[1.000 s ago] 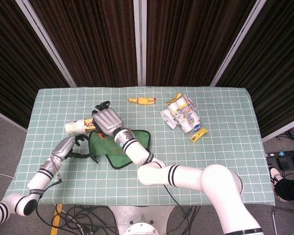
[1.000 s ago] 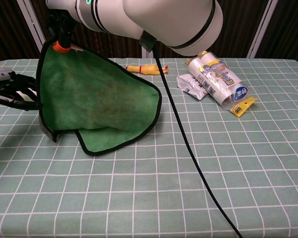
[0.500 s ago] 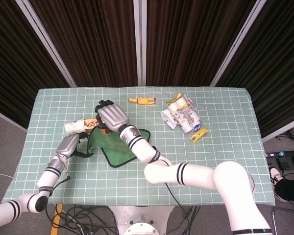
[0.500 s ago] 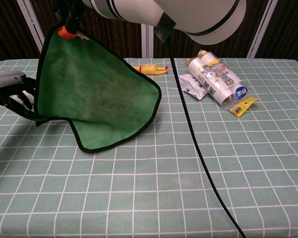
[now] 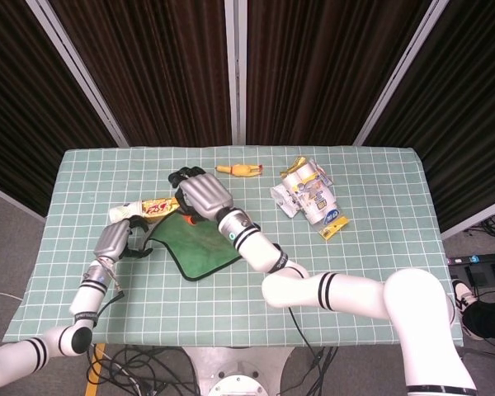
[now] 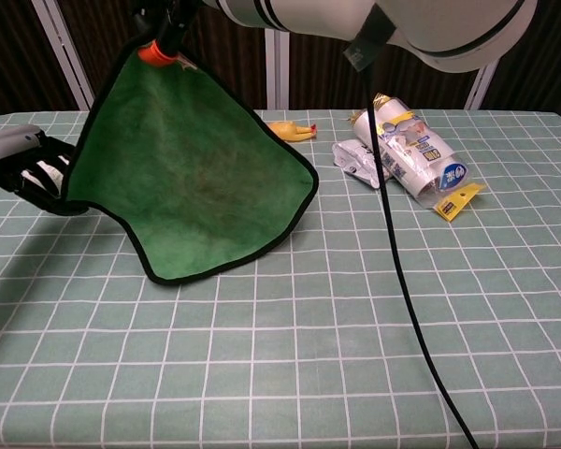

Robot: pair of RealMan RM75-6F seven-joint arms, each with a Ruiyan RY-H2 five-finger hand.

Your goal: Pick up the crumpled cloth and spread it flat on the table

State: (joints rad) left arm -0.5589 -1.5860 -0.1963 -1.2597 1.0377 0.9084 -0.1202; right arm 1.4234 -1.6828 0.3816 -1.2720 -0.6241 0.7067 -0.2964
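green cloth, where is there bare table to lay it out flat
The near half of the table, in front of the green cloth, is bare checks. The far right corner past the plastic packets is bare too. The far left is crowded: paper cup, snack wrapper, both hands.

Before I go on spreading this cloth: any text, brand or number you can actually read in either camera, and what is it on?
"99": blue patch on the plastic-wrapped pack, chest view; a character follows, not sharp enough to read.
Other print on that pack: too small.
Red and yellow packet by the white cup: lettering blurred.
Yellow tag: nothing legible.
Green cloth: no text.
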